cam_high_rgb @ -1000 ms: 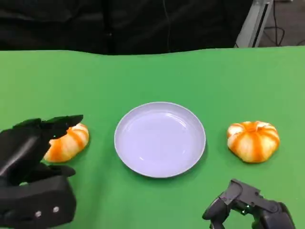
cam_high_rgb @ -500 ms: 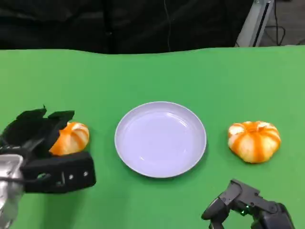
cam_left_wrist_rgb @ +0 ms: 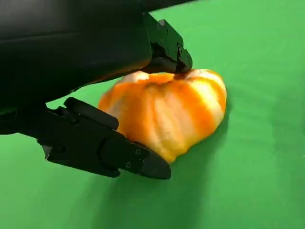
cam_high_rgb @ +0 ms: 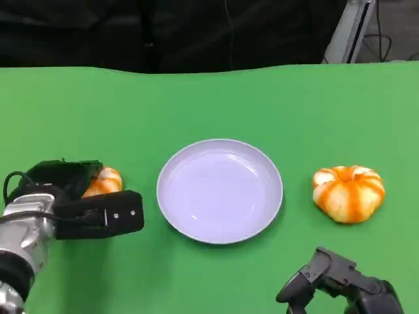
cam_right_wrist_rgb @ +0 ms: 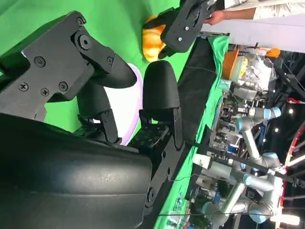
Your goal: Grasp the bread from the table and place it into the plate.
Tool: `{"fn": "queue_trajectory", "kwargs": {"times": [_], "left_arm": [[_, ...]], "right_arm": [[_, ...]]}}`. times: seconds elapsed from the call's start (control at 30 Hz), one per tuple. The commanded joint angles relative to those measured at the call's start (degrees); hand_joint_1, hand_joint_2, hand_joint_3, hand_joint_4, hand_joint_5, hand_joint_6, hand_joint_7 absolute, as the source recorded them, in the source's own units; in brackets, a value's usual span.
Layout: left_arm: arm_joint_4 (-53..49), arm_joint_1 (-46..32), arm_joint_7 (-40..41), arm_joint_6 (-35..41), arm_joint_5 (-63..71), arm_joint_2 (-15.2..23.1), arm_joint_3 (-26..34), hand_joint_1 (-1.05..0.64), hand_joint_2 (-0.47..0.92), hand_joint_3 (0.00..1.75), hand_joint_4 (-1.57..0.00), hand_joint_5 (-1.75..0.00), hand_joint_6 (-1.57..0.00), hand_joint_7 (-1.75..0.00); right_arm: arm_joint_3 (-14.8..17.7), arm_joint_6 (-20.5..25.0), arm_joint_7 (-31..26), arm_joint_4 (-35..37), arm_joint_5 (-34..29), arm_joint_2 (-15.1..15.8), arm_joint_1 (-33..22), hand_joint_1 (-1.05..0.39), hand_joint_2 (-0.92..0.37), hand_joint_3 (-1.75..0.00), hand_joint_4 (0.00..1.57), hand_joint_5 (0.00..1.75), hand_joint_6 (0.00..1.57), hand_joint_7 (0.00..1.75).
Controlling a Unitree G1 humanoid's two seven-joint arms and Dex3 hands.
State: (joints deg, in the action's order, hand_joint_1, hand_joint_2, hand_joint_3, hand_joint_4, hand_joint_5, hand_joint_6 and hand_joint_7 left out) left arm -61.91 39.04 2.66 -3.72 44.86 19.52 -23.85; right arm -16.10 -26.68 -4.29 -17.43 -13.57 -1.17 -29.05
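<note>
The table (cam_high_rgb: 216, 98) is covered in a flat, matte green cloth; at its middle sits the plate (cam_high_rgb: 220, 190), a shallow round dish of smooth pale lavender with a low raised rim and a faint sheen; nothing lies in it. The bread (cam_high_rgb: 105, 182) rests on the cloth well left of the plate, a plump crescent-like lump with orange and cream stripes and a glossy, softly ridged surface; in the left wrist view its (cam_left_wrist_rgb: 167, 114) bands run across a rounded body that narrows to a blunt end. The left hand (cam_high_rgb: 78, 196), hard black plastic on a silver forearm, is open around this bread, fingers over the top and a thick digit along the near side, while it lies on the table. To the right of the plate lies a second bread (cam_high_rgb: 348, 193), rounder, pumpkin-shaped with the same orange stripes. The right hand (cam_high_rgb: 337, 284) sits low near the table's front edge, fingers curled in, holding nothing.
</note>
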Motion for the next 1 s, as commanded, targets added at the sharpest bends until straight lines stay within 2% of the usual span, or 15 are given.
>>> {"fn": "queue_trajectory", "kwargs": {"times": [0.03,0.07,0.1,0.17,0.2,0.23,0.3,0.37,0.4,0.43,0.5,0.53,0.77,0.87,1.0], "left_arm": [[-4.2,-0.8,6.1,-5.8,-3.1,0.1,0.4,-0.27,0.91,0.02,-0.74,-0.74,-0.93,-0.08],[-4.4,-1.0,7.3,-7.2,-3.7,0.2,0.5,-0.26,0.89,0.01,-0.79,-1.09,-1.09,-0.18],[-4.7,-1.0,8.2,-8.2,-4.1,0.3,0.4,-0.25,0.88,0.01,-0.8,-1.39,-1.11,-0.42],[-4.3,-1.2,11.2,-10.4,-4.5,0.5,0.1,-0.24,0.87,0.0,-0.79,-1.61,-0.99,-0.78],[-4.0,-1.4,12.6,-11.6,-4.8,0.6,0.1,-0.23,0.89,0.01,-0.79,-1.69,-0.8,-1.23],[-3.8,-1.5,13.6,-12.4,-5.1,0.7,0.1,-0.23,0.9,0.02,-0.79,-1.72,-0.69,-1.48],[-3.1,-1.4,15.2,-13.9,-5.6,0.9,0.3,-0.22,0.91,0.03,-0.81,-1.74,-0.6,-1.69],[-1.0,-1.5,18.9,-16.8,-6.5,1.3,1.2,-0.17,0.92,0.08,-0.84,-1.74,-0.62,-1.73],[-0.3,-1.6,20.1,-17.8,-6.8,1.4,1.6,-0.15,0.85,0.26,-0.87,-1.75,-0.65,-1.74],[0.0,-1.7,20.8,-18.3,-7.1,1.5,1.8,-0.14,0.67,0.64,-0.89,-1.75,-0.67,-1.74],[1.7,-2.1,24.4,-19.6,-6.9,2.1,2.2,-0.12,0.45,1.04,-0.93,-1.75,-0.71,-1.7],[2.3,-2.2,25.7,-20.1,-6.7,2.3,2.3,-0.12,0.4,1.14,-0.94,-1.75,-0.73,-1.69],[10.9,-4.9,34.8,-24.0,-5.5,4.1,3.0,-0.1,0.29,1.28,-0.93,-1.75,-0.73,-1.74],[14.9,-5.4,34.3,-25.9,-6.3,4.0,3.6,-0.09,0.24,1.44,-0.95,-1.75,-0.75,-1.75],[21.1,-6.5,28.0,-27.2,-9.8,2.9,4.6,-0.1,0.25,1.5,-0.94,-1.75,-0.73,-1.74]], "right_arm": [[0.0,0.0,-0.4,-1.1,-0.5,0.2,-0.5,-0.08,-0.35,-1.29,0.71,1.6,0.78,1.31],[-0.1,0.2,-0.4,-1.2,-0.5,0.2,-0.6,-0.09,-0.36,-1.29,0.71,1.6,0.78,1.31],[-0.1,0.3,-0.4,-1.3,-0.5,0.2,-0.6,-0.1,-0.36,-1.29,0.71,1.6,0.78,1.31],[0.0,0.1,-0.4,-1.2,-0.4,0.3,-0.5,-0.1,-0.36,-1.28,0.71,1.6,0.78,1.31],[0.0,0.1,-0.4,-1.2,-0.3,0.4,-0.5,-0.1,-0.36,-1.28,0.71,1.6,0.78,1.31],[0.0,0.1,-0.3,-1.2,-0.3,0.4,-0.5,-0.09,-0.36,-1.28,0.71,1.59,0.78,1.31],[0.0,0.3,-0.3,-1.4,-0.2,0.4,-0.6,-0.09,-0.36,-1.29,0.71,1.59,0.78,1.31],[0.1,0.3,-0.3,-1.5,-0.2,0.5,-0.5,-0.08,-0.36,-1.29,0.71,1.59,0.78,1.31],[0.2,0.3,-0.2,-1.5,-0.1,0.5,-0.5,-0.08,-0.36,-1.29,0.71,1.59,0.78,1.31],[0.2,0.3,-0.2,-1.5,-0.1,0.6,-0.5,-0.08,-0.35,-1.29,0.71,1.6,0.78,1.31],[0.3,0.5,0.0,-1.6,0.2,0.7,-0.5,-0.08,-0.35,-1.29,0.71,1.6,0.78,1.31],[0.4,0.5,0.0,-1.7,0.2,0.7,-0.5,-0.08,-0.35,-1.29,0.71,1.6,0.78,1.31],[0.5,0.3,0.2,-1.3,0.9,0.9,-0.5,-0.07,-0.35,-1.29,0.71,1.61,0.78,1.32],[0.6,-0.1,0.1,-1.1,0.6,1.0,-0.4,-0.07,-0.35,-1.29,0.71,1.61,0.78,1.32],[0.6,0.1,0.2,-1.1,0.8,1.0,-0.4,-0.07,-0.35,-1.3,0.71,1.61,0.78,1.32]]}}
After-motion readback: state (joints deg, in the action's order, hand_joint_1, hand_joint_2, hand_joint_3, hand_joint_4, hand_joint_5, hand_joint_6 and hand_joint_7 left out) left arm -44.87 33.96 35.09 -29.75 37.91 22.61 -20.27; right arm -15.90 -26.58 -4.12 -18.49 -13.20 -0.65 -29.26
